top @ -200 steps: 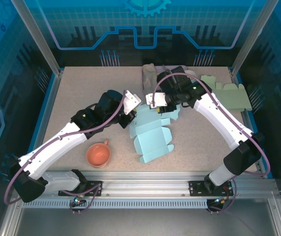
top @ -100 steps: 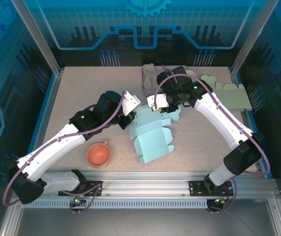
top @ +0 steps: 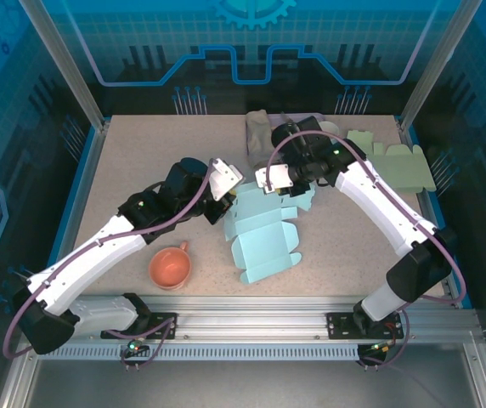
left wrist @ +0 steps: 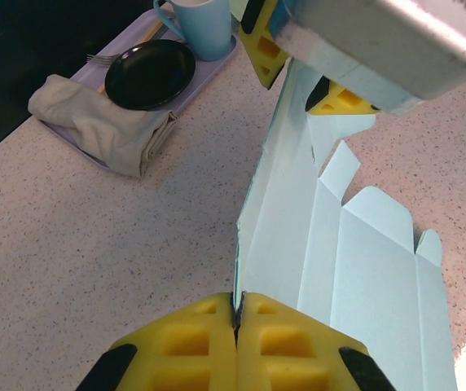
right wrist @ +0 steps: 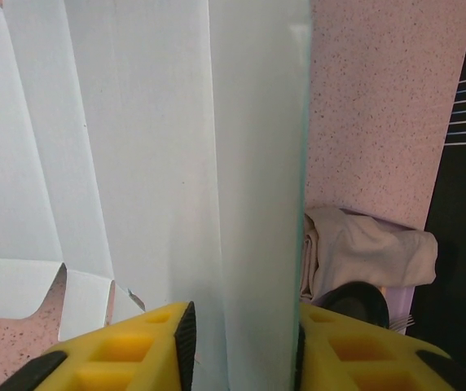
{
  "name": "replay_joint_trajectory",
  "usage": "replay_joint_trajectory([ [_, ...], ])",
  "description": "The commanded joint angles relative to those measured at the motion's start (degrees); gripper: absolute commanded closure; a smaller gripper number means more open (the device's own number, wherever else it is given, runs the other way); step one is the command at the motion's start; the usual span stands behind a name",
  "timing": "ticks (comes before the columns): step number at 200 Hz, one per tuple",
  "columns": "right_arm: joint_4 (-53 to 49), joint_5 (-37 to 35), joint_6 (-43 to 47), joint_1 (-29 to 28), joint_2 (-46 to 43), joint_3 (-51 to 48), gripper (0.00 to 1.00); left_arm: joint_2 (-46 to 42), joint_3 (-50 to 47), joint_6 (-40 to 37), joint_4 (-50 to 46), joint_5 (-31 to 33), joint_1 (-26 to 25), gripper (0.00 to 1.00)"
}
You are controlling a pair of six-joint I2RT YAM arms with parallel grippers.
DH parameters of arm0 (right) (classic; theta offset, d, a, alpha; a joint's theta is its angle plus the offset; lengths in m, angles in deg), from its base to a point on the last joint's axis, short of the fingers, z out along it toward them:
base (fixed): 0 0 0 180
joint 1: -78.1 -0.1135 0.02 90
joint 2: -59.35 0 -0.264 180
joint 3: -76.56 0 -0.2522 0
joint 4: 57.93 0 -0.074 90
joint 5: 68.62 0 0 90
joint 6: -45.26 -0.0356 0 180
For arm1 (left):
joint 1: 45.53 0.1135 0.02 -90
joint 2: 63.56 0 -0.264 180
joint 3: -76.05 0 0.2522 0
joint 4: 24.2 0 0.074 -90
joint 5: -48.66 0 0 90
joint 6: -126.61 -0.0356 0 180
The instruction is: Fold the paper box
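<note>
The light blue paper box (top: 264,242) lies as a flat blank mid-table, with its far-left panel lifted upright. My left gripper (top: 233,190) is at that panel's left end. In the left wrist view it (left wrist: 237,308) is shut on the thin edge of the raised panel (left wrist: 278,204). My right gripper (top: 279,189) is over the panel's far end. In the right wrist view it (right wrist: 245,326) stands open, its yellow fingers (right wrist: 127,354) straddling a narrow folded strip of the box (right wrist: 257,163). The right pad is against the strip's edge.
An orange cup (top: 170,268) sits near the front left. A green flat blank (top: 400,161) lies at the back right. At the back, a lilac tray holds a beige cloth (left wrist: 103,122), a black plate (left wrist: 147,73) and a blue mug (left wrist: 204,24).
The right gripper's jaws have narrowed around the raised strip and it has hardly moved. The left gripper has kept its pinch and hardly moved.
</note>
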Motion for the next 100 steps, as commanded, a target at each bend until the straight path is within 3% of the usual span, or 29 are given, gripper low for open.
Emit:
replay_joint_trajectory([
  [1,-1.28,-0.64,0.43,0.51,0.55,-0.52,0.70,-1.56,-0.73,-1.37,1.04,-1.28,-0.41,1.00],
  [40,-1.55,-0.72,0.40,0.35,0.16,-0.32,0.76,-1.42,-1.21,-1.92,1.26,-0.55,-0.55,1.00],
  [91,-1.21,-1.69,0.27,-0.01,-0.11,-0.97,1.00,-1.28,-0.92,-1.59,1.41,-0.45,-0.78,1.00],
  [100,-1.40,-1.46,-0.18,0.20,-0.19,-0.94,1.00,-1.25,-0.99,-1.25,1.54,-0.36,-0.85,1.00],
])
